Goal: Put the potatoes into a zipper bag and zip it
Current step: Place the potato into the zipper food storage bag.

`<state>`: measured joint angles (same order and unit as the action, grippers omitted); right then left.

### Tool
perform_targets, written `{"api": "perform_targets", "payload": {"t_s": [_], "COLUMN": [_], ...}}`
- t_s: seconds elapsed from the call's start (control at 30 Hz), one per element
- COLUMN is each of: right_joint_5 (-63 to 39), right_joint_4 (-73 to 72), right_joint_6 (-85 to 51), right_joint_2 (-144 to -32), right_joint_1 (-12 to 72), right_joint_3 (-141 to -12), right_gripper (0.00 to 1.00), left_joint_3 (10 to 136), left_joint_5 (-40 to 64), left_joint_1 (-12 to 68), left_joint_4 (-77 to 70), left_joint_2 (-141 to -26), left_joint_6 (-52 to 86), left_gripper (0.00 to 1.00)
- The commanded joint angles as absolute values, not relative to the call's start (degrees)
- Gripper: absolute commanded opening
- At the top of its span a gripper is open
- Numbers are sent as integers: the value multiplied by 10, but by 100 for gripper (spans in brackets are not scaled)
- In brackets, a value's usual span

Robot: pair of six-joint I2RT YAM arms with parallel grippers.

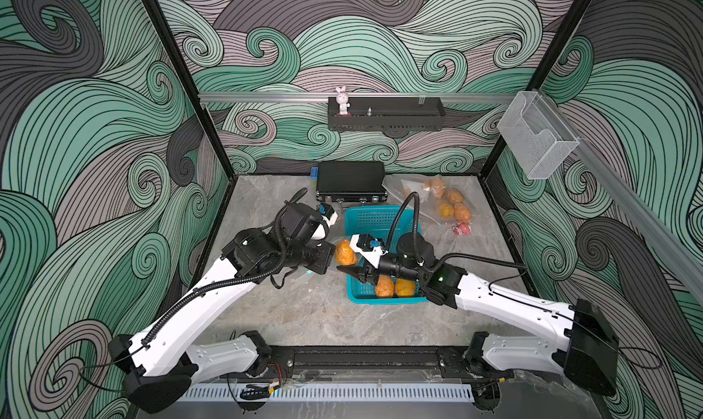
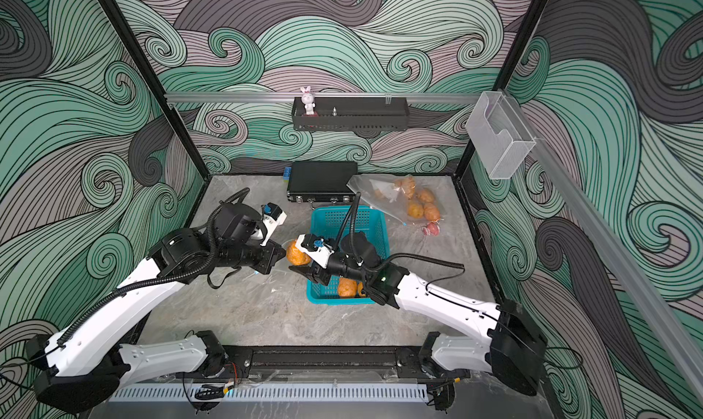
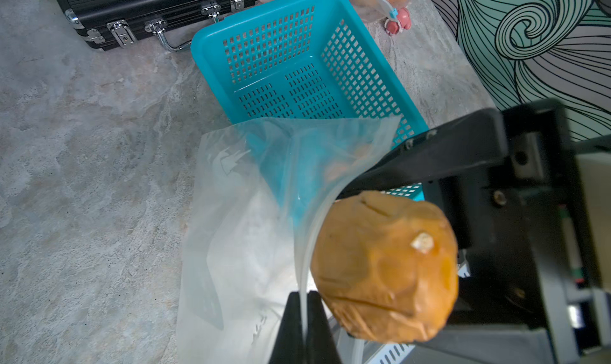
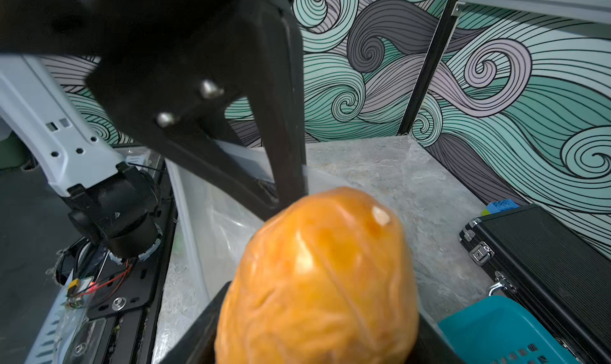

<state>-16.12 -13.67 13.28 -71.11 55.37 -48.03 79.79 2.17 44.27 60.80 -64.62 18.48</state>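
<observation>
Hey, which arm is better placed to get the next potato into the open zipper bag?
Right. The right gripper holds a potato at the mouth of the zipper bag. The left gripper is shut on the bag's rim, holding it open, so it is not free.

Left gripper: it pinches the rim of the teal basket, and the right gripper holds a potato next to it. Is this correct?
Not quite. The left gripper pinches the rim of the clear zipper bag, not the teal basket; the left wrist view shows the plastic edge between its fingers. The right gripper does hold a potato next to it.
</observation>
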Motion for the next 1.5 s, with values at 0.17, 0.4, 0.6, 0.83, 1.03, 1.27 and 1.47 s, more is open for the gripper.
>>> {"api": "perform_targets", "payload": {"t_s": [0.17, 0.4, 0.6, 0.83, 1.03, 1.27, 1.47], "right_joint_5": [-150, -124, -69, -37, -164, -163, -147], "right_joint_4": [-82, -38, 12, 71, 61, 59, 12], "right_joint_6": [171, 150, 106, 106, 143, 158, 161], "right_joint_2": [-715, -718, -754, -773, -751, -709, -650], "right_joint_1": [556, 554, 546, 546, 549, 547, 541], "right_joint_3": [-525, -561, -605, -643, -628, -622, -585], "right_gripper": [70, 66, 55, 52, 63, 82, 84], "left_joint_3": [822, 820, 820, 837, 845, 847, 850], "left_joint_5": [31, 45, 56, 45, 47, 43, 29], "left_joint_1": [439, 439, 439, 439, 439, 439, 439], "left_joint_4": [602, 599, 599, 610, 605, 643, 653], "left_joint_2": [-631, -630, -630, -634, -631, -639, -630], "left_joint_6": [188, 190, 189, 183, 176, 157, 153], "left_gripper": [0, 0, 0, 0, 0, 0, 0]}}
